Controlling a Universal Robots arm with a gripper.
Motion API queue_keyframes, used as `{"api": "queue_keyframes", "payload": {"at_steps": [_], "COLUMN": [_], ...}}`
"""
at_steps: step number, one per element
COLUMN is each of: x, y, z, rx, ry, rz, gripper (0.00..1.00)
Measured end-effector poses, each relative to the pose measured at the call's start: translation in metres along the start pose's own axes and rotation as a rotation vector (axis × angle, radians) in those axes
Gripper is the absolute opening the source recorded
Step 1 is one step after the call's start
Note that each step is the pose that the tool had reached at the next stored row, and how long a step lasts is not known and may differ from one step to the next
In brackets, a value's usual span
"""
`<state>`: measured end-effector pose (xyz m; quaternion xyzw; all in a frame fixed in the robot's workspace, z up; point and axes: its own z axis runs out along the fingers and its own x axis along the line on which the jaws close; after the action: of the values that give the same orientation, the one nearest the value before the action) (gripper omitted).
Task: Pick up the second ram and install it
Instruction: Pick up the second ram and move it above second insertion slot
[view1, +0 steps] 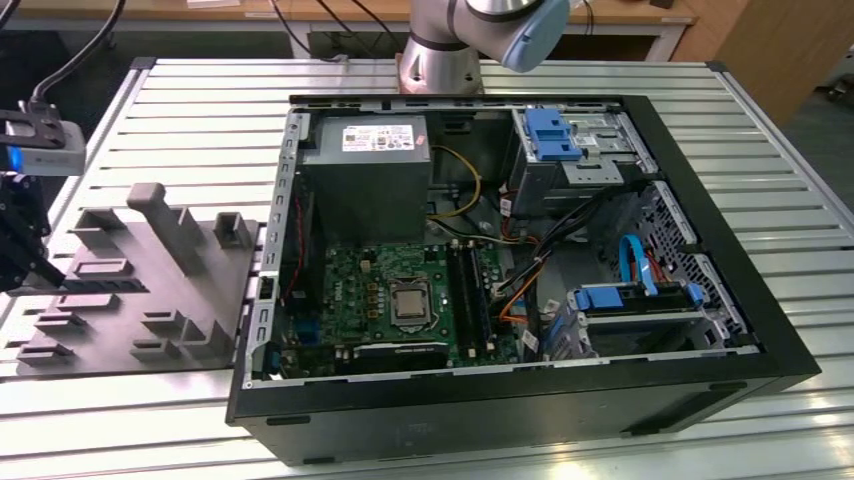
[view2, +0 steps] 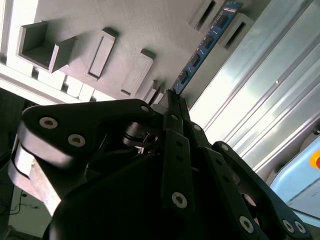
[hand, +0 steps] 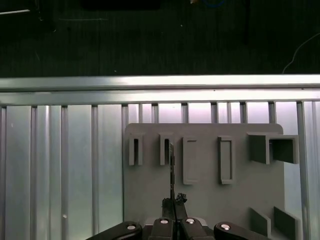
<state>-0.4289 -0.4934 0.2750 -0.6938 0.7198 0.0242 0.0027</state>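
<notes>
So the gripper (view2: 173, 97) has its two black fingers (view2: 177, 150) squeezed together, and the near end of the second ram (view2: 205, 45) looks pinched right at their tips. The ram runs straight out ahead of the gripper, turned on its long edge, with a blue board and black chips in a row. In the first wrist view it's edge-on, basically a thin dark line leading away from the tips. Its far end is in the air above the grey holder tray (hand: 150, 195).

That tray lies right under the gripper. More slots and box-shaped pockets spread out to either side of the ram and further ahead of it. The tray rests on a slatted aluminium table (hand: 75, 165), which carries on past the tray's far edge.

In the exterior view the gripper hangs over the outer side of the tray. The open PC case (view1: 534, 410) is well apart from it, just beside the tray's opposite edge.

Inside the case, the part nearest the gripper's side is the green motherboard (view1: 360, 290), with the CPU socket (view1: 404, 305) in the middle. The long black memory sockets (view1: 467, 285) sit just past that. The grey power supply (view1: 367, 170) is beside the board, and a drive cage with blue tabs (view1: 554, 135) is further off again.

The arm's base (view1: 441, 50) stands on the table behind the case, well away from the gripper.
</notes>
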Motion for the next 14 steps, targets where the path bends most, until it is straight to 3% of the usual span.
{"api": "queue_keyframes", "payload": {"at_steps": [14], "x": [-0.001], "y": [0.0008], "z": [-0.0258], "rx": [0.0], "ry": [0.0], "rz": [0.0], "gripper": [0.11]}}
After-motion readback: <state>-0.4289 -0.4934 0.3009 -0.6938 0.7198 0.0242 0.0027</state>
